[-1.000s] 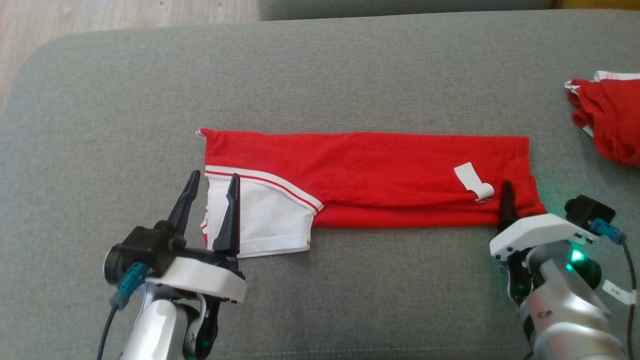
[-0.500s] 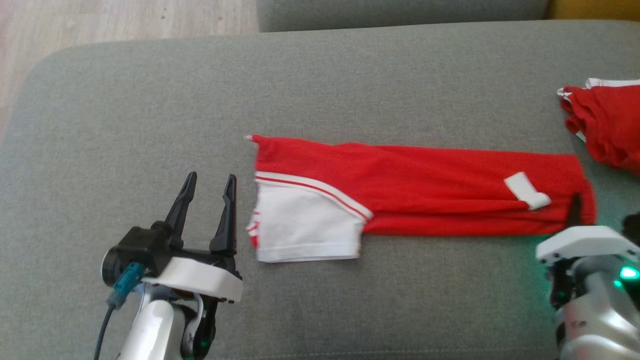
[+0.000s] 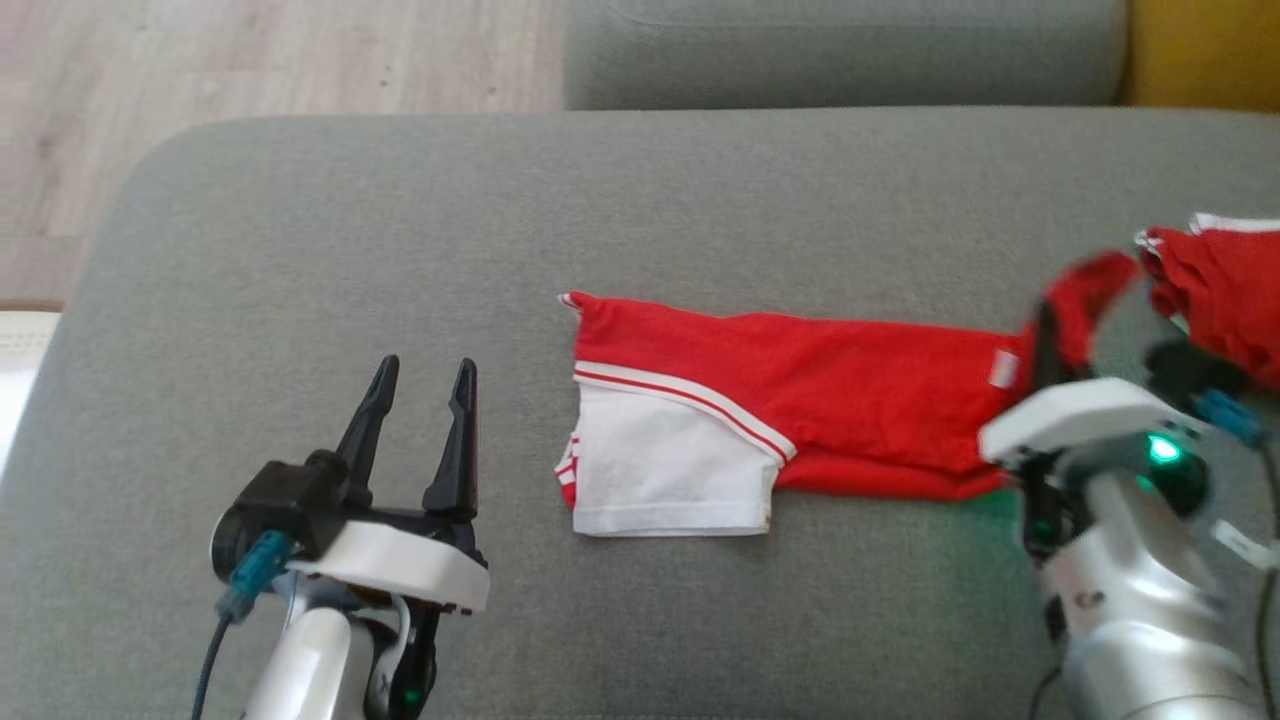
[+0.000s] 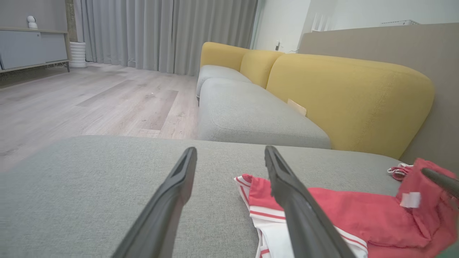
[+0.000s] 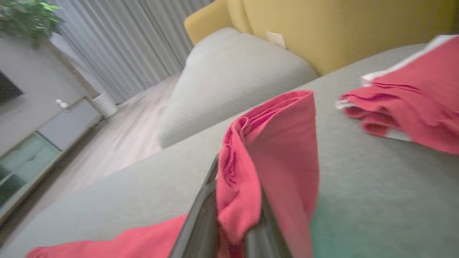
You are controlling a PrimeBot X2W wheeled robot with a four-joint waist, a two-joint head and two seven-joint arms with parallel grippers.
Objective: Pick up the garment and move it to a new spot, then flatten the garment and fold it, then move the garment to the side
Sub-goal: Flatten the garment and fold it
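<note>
garment [image 3: 860, 400] end pinched in right pincer [image 3: 1046, 335], raised off sofa [image 3: 700, 200]; left pincer [image 3: 427, 365] spread, touching nothing

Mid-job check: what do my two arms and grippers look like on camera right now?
The left gripper and right gripper each have two long, tapering black fingers above a white wrist shell on a glossy silver-white forearm. Each carries a teal-blue connector; a dark cable runs from the left one. The right wrist shows a green light and a small white tag.
</note>
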